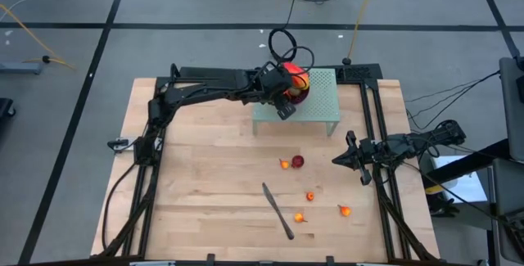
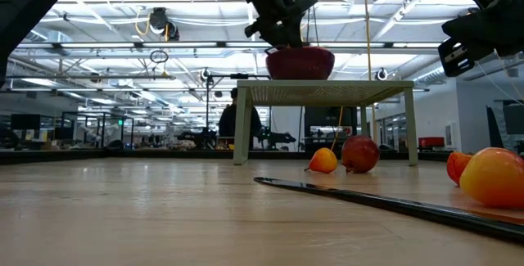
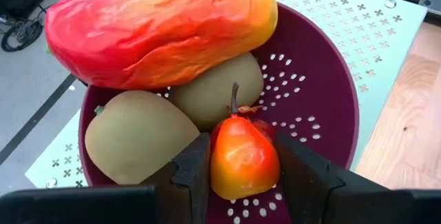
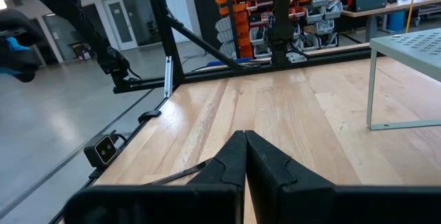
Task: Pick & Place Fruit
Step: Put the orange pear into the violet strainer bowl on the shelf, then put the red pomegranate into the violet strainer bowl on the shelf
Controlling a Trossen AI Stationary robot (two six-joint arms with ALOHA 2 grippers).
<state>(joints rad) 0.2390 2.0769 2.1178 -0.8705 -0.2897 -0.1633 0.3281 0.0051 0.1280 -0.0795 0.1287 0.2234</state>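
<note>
Orange-red fruit (image 3: pixel 242 156) upright, stem up, between claw fingers (image 3: pixel 193 172)

A purple perforated bowl (image 3: pixel 324 107) sits on a pale green perforated stand (image 1: pixel 323 106) with legs, set at the far side of the wooden table (image 1: pixel 205 176). A long dark-handled knife (image 1: pixel 277 211) lies flat on the table nearer the front edge. Cables (image 1: pixel 286 45) trail over the grey floor beyond the table.
</note>
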